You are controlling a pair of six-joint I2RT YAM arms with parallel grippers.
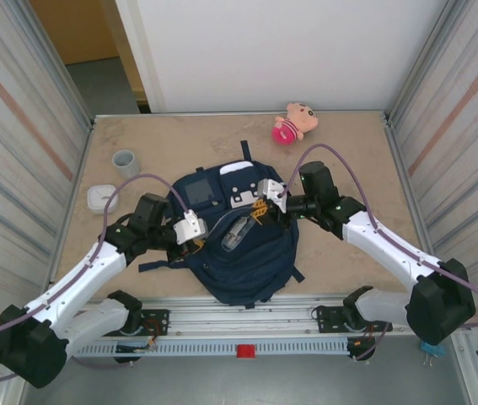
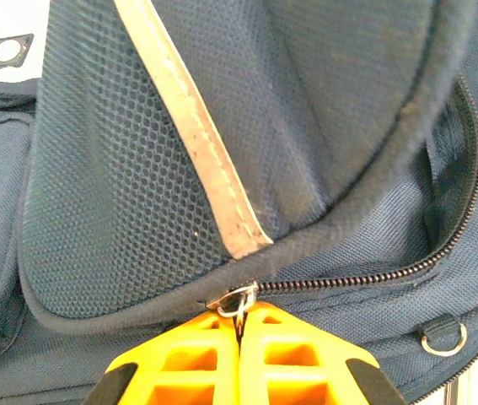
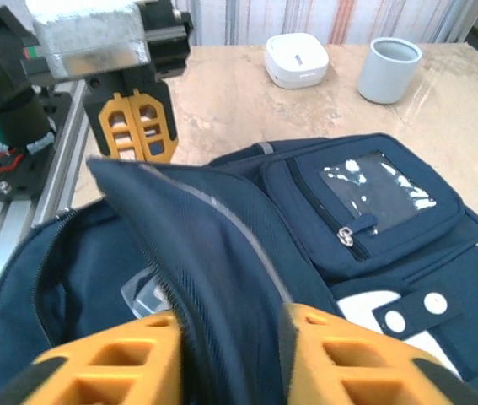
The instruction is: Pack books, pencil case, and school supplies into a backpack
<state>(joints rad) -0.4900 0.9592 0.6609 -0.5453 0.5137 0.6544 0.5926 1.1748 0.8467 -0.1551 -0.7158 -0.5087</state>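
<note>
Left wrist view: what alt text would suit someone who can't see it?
The yellow-fingered left gripper pinches the zipper pull of a navy backpack. Above rises a mesh flap crossed by a pale reflective stripe; zipper teeth run off to the right.

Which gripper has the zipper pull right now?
The left gripper, closed on the metal zipper pull of the backpack. The right gripper instead pinches the bag's raised flap, not a zipper.
</note>
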